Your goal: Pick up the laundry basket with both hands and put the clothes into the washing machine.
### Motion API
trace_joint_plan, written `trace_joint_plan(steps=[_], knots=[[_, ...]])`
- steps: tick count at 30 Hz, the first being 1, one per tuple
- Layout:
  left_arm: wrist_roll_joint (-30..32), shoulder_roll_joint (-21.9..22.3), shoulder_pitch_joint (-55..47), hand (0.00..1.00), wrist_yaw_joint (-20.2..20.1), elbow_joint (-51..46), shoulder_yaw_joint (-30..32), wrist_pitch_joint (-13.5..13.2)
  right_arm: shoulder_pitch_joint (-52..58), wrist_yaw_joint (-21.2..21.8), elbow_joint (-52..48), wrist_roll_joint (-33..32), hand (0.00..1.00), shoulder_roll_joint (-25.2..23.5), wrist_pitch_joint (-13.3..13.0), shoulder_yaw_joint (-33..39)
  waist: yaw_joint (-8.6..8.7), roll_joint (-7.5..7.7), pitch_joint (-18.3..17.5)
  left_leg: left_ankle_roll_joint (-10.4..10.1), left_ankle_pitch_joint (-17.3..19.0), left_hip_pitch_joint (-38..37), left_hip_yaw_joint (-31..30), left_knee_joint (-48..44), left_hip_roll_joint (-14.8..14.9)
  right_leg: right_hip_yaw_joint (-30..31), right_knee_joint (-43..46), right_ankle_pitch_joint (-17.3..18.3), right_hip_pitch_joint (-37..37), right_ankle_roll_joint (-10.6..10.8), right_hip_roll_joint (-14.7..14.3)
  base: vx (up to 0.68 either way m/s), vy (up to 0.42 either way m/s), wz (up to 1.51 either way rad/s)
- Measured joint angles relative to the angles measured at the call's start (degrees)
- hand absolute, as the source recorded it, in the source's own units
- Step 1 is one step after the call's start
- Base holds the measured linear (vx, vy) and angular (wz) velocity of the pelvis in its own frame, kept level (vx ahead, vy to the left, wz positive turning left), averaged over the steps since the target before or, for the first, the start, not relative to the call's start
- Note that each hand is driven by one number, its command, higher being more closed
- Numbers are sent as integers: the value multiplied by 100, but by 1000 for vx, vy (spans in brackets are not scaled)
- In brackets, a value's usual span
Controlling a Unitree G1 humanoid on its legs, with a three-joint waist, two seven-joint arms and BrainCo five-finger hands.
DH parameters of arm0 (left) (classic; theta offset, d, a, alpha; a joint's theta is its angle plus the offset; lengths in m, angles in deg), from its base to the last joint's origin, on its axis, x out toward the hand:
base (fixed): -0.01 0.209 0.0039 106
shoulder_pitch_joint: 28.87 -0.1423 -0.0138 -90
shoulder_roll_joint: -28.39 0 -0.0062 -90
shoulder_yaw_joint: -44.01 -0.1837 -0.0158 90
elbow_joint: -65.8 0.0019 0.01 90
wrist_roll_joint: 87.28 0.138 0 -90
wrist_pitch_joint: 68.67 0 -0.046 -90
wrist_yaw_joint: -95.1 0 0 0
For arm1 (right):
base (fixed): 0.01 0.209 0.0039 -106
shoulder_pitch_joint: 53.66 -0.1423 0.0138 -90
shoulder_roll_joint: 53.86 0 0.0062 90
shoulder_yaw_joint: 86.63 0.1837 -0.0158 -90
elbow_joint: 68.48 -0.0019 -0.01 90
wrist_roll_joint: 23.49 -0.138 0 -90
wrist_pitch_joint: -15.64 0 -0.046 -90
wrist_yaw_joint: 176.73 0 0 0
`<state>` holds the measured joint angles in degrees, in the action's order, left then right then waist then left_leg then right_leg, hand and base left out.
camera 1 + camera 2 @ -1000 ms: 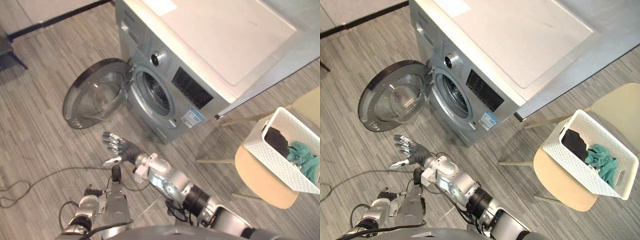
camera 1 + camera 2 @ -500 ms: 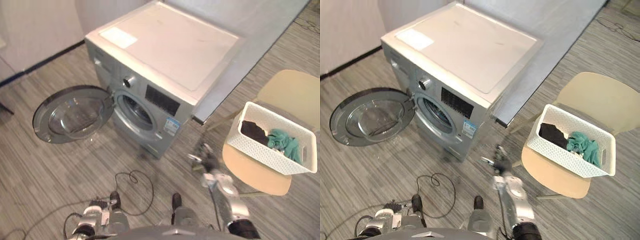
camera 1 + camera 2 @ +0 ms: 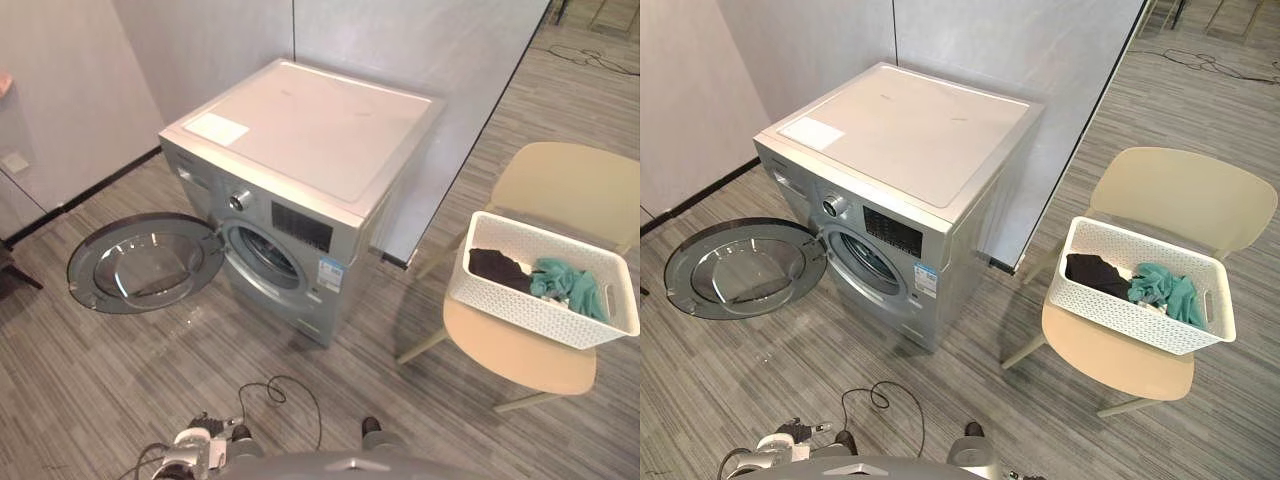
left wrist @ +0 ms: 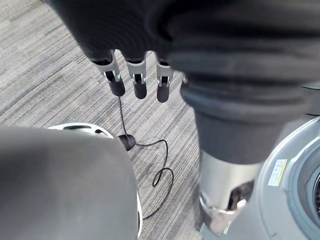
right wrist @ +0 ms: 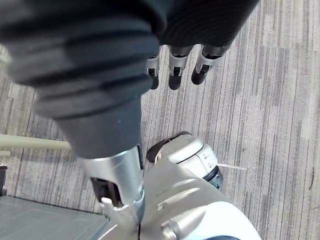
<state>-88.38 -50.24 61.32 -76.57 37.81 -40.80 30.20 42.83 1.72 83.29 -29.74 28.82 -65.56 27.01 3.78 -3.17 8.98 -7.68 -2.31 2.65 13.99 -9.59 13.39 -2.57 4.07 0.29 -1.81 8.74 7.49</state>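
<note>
A white perforated laundry basket (image 3: 530, 316) sits on the seat of a pale beige chair (image 3: 520, 365), to the right of a silver front-loading washing machine (image 3: 310, 130). Inside the basket lie a dark garment (image 3: 497, 266) and, beside it, a crumpled teal garment (image 3: 570, 285). Nothing is touching the basket. The machine's round door (image 3: 145, 262) is swung wide open to its left, leaving the drum opening (image 3: 262, 258) clear. A strip of grey striped floor (image 3: 400, 300) lies between machine and chair. By my reading the task is at its very start. The basket is not yet picked up, and the step in hand is the approach to it. The next move calls for both arms to reach toward the chair, one hand to each short end of the basket, where a handle slot shows. A level lift would then keep the clothes from spilling. The left hand (image 4: 138, 82) hangs low over the floor, fingers pointing down, straight and loosely spread, holding nothing. The right hand (image 5: 175, 70) hangs the same way, fingers relaxed and empty, over bare floor.
</note>
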Motion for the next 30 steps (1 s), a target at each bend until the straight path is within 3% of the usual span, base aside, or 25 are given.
trace_joint_plan(steps=[2, 3, 4, 5, 6, 7, 9, 10, 12, 15, 17, 18, 19, 20, 21, 22, 23, 25, 27, 28, 29, 30], knots=[[-47, 35, -94, 0, -2, -60, 178, -18, -56, -18, 1, -1, 0, -24, -5, 158, -50, -117, 51, 52, -260, 3, -130, 339, -70, -75, 105, 67, 31, -125, -10, -109, 11, 43], [-60, 19, -145, 0, -9, -56, 283, -17, -60, -10, 6, -1, 0, -51, -7, 254, -25, -15, 25, 38, -297, -169, -143, 683, -174, -94, 57, 88, 111, -231, 35, -83, 28, 29], [-109, 11, -106, 0, -41, -79, 602, -12, -153, -11, 55, -1, 0, -123, -18, 463, -94, 109, 108, 47, 114, 60, 58, -380, -289, -118, 114, 10, 148, -239, 207, -63, 26, 18], [-105, 8, -159, 0, -39, -62, 665, -6, -176, -16, 49, -2, 0, -117, -31, 519, -100, 95, 107, 80, 551, 122, 74, -930, -349, -109, 116, -3, 126, -227, 243, -31, 63, -1], [-104, 24, -353, 0, -42, -33, 721, 3, -182, -15, -30, -5, 0, -118, -43, 588, -59, -36, 104, 145, 1116, 56, 19, -1297, -396, -100, 104, 2, 39, -216, 206, -98, 124, -21], [-108, 66, -522, 0, -51, 12, 789, 18, -209, -13, -59, -12, 0, -195, -56, 625, -53, -2, 66, 195, 1310, -113, 36, -937, -460, 138, 38, 16, 29, -196, 139, -101, 126, -25], [-104, 59, -637, 0, -45, 11, 856, 19, -198, -29, -75, -37, 0, -366, -64, 636, -44, 45, -36, 286, 1193, -214, 82, -456, -654, 342, -114, -28, 109, -284, 179, -69, 58, -23], [-95, 33, -646, 0, -61, 3, 859, 33, -226, -32, -178, -87, 0, -466, -64, 639, -40, 192, -119, 293, 1047, -292, 164, 27, -797, 389, -117, -30, 290, -417, 244, -41, 25, -17], [-74, -21, -631, 0, -106, -17, 888, 35, -142, -32, -427, -131, 0, -616, -56, 587, -13, 336, -169, 290, 621, -427, 305, 762, -925, 389, -120, 27, 596, -517, 250, -14, 19, -23], [24, -17, -589, 0, -114, -25, 1002, 53, 15, -25, -792, -314, 0, -727, -88, 392, -12, 427, -106, 222, 398, -617, 637, 1072, -874, 472, 213, -162, 916, -675, 167, 16, -39, -53], [25, -36, -584, 0, -116, -55, 1077, 48, 37, -27, -939, -403, 0, -821, -121, 282, -14, 488, -54, 217, 398, -763, 965, 940, -757, 694, 517, -199, 1039, -538, 32, 36, -89, -88], [61, -33, -553, 0, -122, -61, 1179, 48, 80, -21, -997, -490, 0, -838, -140, 200, 7, 580, -20, 174, 487, -768, 1140, 731, -654, 785, 505, -238, 1039, -567, -75, 27, -78, -101], [150, -35, -499, 0, -137, -79, 1285, 44, 117, -21, -1103, -490, 0, -856, -137, 139, -12, 608, -28, 247, 554, -764, 1299, 574, -635, 896, 348, -296, 1034, -725, -140, 32, -22, -83], [170, 37, -469, 0, -134, -74, 1362, 36, 64, -22, -1177, -484, 0, -839, -143, 125, -62, 487, -35, 310, 560, -740, 1555, 562, -597, 703, 96, -171, 973, -1405, -161, 25, 61, -77], [182, 165, -405, 0, -132, -109, 1387, 4, 48, -26, -1188, -479, 0, -767, -160, 187, -73, 307, -65, 369, 516, -776, 1802, 725, -416, -152, 240, 261, 1054, -2016, -93, 26, 76, -88], [176, 238, -368, 0, -120, -290, 1391, -12, -25, -31, -1125, -467, 0, -697, -163, 234, -84, 250, -48, 312, 462, -782, 2073, 728, -272, -738, 1191, 439, 1392, -1440, 207, 6, 52, -74], [168, 251, -353, 0, -119, -315, 1380, -12, -27, -32, -1121, -465, 0, -700, -163, 240, -78, 221, -26, 302, 457, -784, 2143, 705, -236, -884, 1534, 557, 1465, -1290, 311, 108, -26, -69], [103, 266, -321, 0, -126, -296, 1224, -29, -116, -38, -770, -442, 0, -679, -149, 310, -67, 365, -93, 160, 370, -996, 2448, 603, -57, -1438, 2220, 806, 1260, -934, 821, 142, -74, -61], [0, 126, -327, 0, -125, -281, 1007, -58, -280, -51, -438, -260, 0, -674, -121, 409, -107, 514, -163, 94, 330, -965, 2524, 426, 24, -1787, 1901, 587, 1076, -855, 1130, 86, -226, -84], [-97, -5, -327, 0, -121, -263, 963, -57, -372, -46, -265, -207, 0, -687, -97, 428, -163, 658, -230, -19, 270, -941, 2512, 400, 15, -1858, 1450, 4, 1002, -534, 1181, 81, -373, -92], [-108, -61, -304, 0, -115, -214, 957, -51, -425, -40, -177, -186, 0, -683, -92, 473, -170, 663, -237, -70, 244, -926, 2495, 395, 49, -1838, 1217, 114, 915, -95, 1077, 78, -465, -81], [-112, -55, -205, 0, -109, -100, 935, -52, -556, -37, -31, -166, 0, -555, -84, 489, -135, 459, -189, -140, 197, -882, 2394, 361, 358, -1863, 790, 118, 753, -109, 674, 53, -481, -47]])
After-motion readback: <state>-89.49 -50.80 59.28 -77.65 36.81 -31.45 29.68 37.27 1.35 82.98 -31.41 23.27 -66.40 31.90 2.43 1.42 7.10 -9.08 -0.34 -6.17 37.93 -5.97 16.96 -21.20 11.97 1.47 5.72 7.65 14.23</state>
